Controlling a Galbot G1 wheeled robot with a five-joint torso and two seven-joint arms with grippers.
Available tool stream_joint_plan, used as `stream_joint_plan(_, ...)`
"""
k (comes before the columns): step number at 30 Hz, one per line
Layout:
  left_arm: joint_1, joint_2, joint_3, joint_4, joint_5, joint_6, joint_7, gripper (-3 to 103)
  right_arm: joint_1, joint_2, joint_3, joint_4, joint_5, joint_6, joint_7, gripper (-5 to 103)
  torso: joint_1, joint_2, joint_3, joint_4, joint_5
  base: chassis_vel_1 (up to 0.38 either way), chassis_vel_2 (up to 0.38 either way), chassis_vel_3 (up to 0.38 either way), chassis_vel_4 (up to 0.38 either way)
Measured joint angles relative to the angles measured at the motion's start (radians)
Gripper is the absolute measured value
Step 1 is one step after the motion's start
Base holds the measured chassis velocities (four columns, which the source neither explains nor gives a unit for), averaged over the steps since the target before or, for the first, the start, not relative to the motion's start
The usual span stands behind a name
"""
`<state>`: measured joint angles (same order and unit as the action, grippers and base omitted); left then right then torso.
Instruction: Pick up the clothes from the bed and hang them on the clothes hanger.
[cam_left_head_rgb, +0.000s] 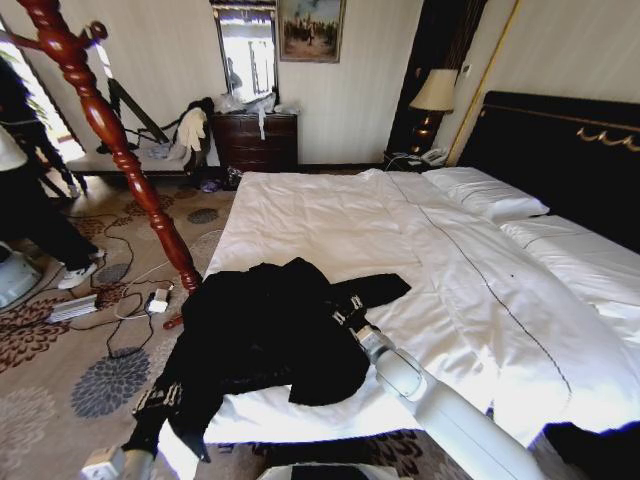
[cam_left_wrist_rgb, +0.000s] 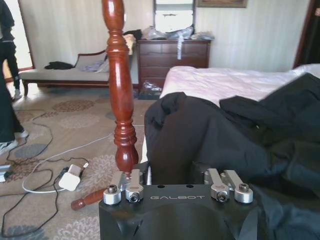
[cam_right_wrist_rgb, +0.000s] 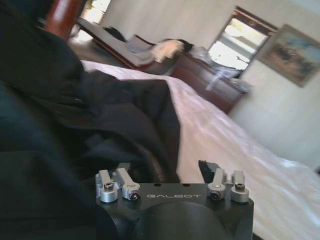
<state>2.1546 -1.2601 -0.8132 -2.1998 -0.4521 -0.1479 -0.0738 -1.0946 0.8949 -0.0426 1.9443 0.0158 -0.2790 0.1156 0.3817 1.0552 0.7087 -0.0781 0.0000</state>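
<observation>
Two arms are working at the near edge of the wide bed with wrinkled white sheets (cam_left_head_rgb: 330, 215), and the big black long-sleeved jacket of soft limp fabric (cam_left_head_rgb: 270, 335) is lying spread across the bed's near left corner, one sleeve trailing off the edge toward about 7 o'clock in the head view and another pointing toward 2 o'clock.

The right gripper (cam_left_head_rgb: 345, 312) is reaching in from about 5 o'clock on its white arm and is sitting right at the jacket, by the base of that upper sleeve. In the right wrist view, the right gripper (cam_right_wrist_rgb: 167, 167) has one finger buried in the dark folds and the other finger (cam_right_wrist_rgb: 205, 167) standing clear over the white sheet, so the jaws are looking spread, with fabric lying between them.

The left gripper (cam_left_wrist_rgb: 172, 167) is pushing into the jacket (cam_left_wrist_rgb: 220, 135) from the low side; its fingers are showing beside the cloth, and the jaws are spread about half open, not pinching anything. In the head view that arm is only peeking in at 7 o'clock, under the hanging sleeve.

Just beside the bed corner, at roughly 10 o'clock from the jacket, the turned reddish-brown wooden post of the clothes stand (cam_left_head_rgb: 120, 150) is leaning across the patterned carpet (cam_left_head_rgb: 60, 350). A white cable and charger block (cam_left_wrist_rgb: 70, 177) are lying on the carpet near the post's foot.
</observation>
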Motion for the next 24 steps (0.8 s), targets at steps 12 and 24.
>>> stream_joint_plan(12, 0.095, -0.040, 0.011, -0.040, 0.111, -0.109, 0.023, 98, 0.033, 0.042, -0.102, 0.036, -0.092, 0.174, -0.074, 100, 0.000, 0.000, 0.000, 0.0004, 0.0000, 0.000, 0.000, 0.000, 0.000)
stream_joint_plan(24, -0.061, 0.011, -0.015, -0.130, 0.026, 0.014, -0.027, 100, 0.424, 0.154, -0.311, -0.220, -0.018, 0.122, -0.057, 100, 0.000, 0.000, 0.000, 0.0003, -0.0004, 0.000, 0.000, 0.000, 0.000)
